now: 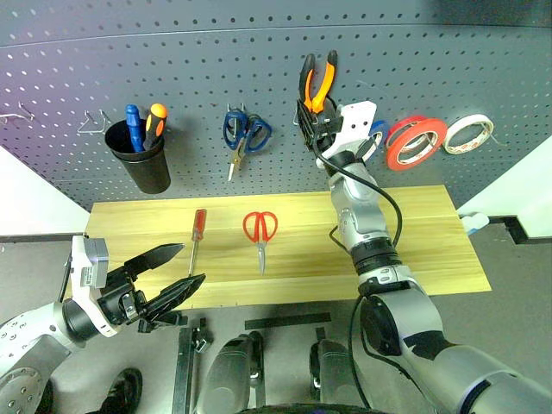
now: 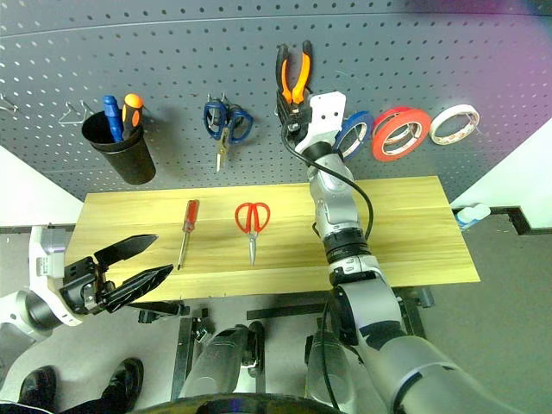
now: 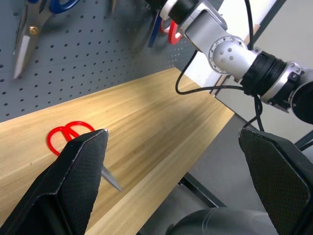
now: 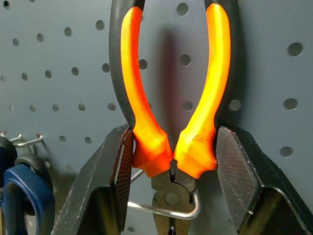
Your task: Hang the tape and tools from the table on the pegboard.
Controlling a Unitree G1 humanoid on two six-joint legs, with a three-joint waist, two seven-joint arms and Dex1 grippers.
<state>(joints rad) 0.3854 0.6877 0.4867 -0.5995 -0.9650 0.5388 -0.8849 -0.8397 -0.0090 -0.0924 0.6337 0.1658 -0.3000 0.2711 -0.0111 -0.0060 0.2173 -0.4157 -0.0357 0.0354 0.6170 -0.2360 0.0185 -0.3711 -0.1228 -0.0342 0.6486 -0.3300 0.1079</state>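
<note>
The orange-and-black pliers point(image 1: 318, 82) stand handles-up against the dark grey pegboard point(image 1: 216, 60). My right gripper point(image 1: 315, 121) is opening around them just below the handles. In the right wrist view a metal hook point(image 4: 161, 211) loops around the pliers' point(image 4: 142, 122) neck. The red tape point(image 1: 416, 141) hangs on the pegboard to the right of that gripper. On the table point(image 1: 414, 233) lie the red-handled screwdriver point(image 1: 197, 233) and the red-handled scissors point(image 1: 260, 228). My left gripper point(image 1: 191, 264) is open off the table's front left edge, holding nothing.
A black cup point(image 1: 142, 164) with blue and orange screwdrivers hangs at the left of the pegboard. Blue-handled scissors point(image 1: 246, 134) hang mid-board, a blue roll point(image 1: 377, 134) sits partly behind my right gripper, and a thin pinkish roll point(image 1: 468, 132) hangs far right. Bare hooks point(image 1: 90, 123) stand beside the cup.
</note>
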